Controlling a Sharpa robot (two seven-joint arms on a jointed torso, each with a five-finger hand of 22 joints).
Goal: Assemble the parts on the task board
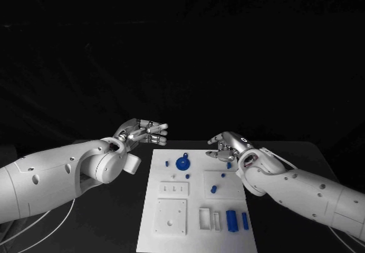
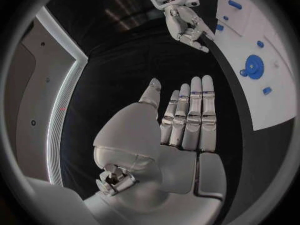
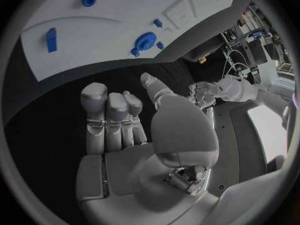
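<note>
Task board [image 1: 171, 211] lies flat, centre-bottom of the head frame, on the black bench [image 1: 114, 221]. Blue gear [image 1: 183, 163] near its top edge, small blue parts scattered mid-board, blue blocks [image 1: 231, 219] lower right. Left hand [image 1: 143, 132] hovers off the board's upper-left corner, fingers straight and apart, holding nothing. Right hand [image 1: 227, 146] above the upper-right corner, fingers loosely bent, empty; probably staged before a first pick. Room behind is dark.

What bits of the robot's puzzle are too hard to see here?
- Head view: the right hand covers the task board's far right corner.
- Head view: the small blue pieces are too tiny to tell their shape.
- Head view: the board's near edge is cut off.
</note>
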